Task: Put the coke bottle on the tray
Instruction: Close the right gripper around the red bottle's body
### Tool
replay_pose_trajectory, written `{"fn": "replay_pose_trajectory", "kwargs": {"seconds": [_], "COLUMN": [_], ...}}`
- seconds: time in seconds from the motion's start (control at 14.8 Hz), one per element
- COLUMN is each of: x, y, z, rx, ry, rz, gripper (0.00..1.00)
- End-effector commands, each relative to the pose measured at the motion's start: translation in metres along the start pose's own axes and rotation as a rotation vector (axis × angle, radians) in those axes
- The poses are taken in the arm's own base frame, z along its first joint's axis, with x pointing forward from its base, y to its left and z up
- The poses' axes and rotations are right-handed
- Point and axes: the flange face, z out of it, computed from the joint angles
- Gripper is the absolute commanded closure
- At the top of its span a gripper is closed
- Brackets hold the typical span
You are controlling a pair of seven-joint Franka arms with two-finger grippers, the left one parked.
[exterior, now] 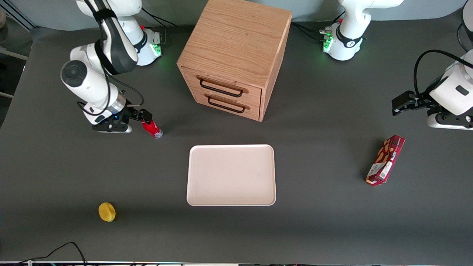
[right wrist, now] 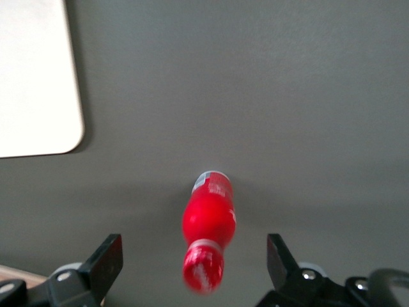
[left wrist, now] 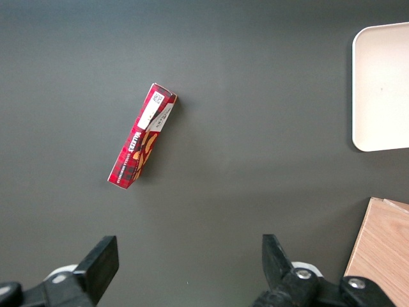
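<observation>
The gripper point(right wrist: 195, 259) hung over the bottle point(right wrist: 209, 229), fingers point(right wrist: 105, 259) wide; light, slick, best gripped mid-body.

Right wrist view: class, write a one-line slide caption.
Open end effector straddling the coke bottle on the grey table, tray corner nearby.

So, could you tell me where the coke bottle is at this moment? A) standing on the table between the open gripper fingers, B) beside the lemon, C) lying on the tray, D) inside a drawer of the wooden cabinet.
A: the coke bottle stands on the dark table, framed by the open gripper and clear of the tray.
</observation>
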Motion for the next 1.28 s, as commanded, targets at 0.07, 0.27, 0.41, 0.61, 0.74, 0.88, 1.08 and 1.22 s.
{"fn": "replay_pose_trajectory", "kwargs": {"seconds": [0.07, 0.27, 0.41, 0.61, 0.74, 0.88, 1.08, 1.22], "x": [-0.01, -0.025, -0.028, -0.029, -0.029, -0.029, -0.022, -0.006], "y": [-0.001, -0.014, -0.013, -0.012, -0.012, -0.013, -0.021, -0.03], "z": [0.02, 0.019, 0.017, 0.014, 0.012, 0.01, -0.017, -0.064], "rx": [0.013, 0.001, -0.003, -0.014, -0.023, -0.023, -0.025, -0.034], "ry": [0.009, 0.009, 0.012, 0.018, 0.023, 0.026, 0.036, 0.016], "rz": [0.055, 0.026, 0.024, 0.002, -0.006, -0.008, -0.015, -0.019], "gripper": [0.0, 0.09, 0.13, 0.48, 0.82, 1.0, 1.0, 1.0]}}
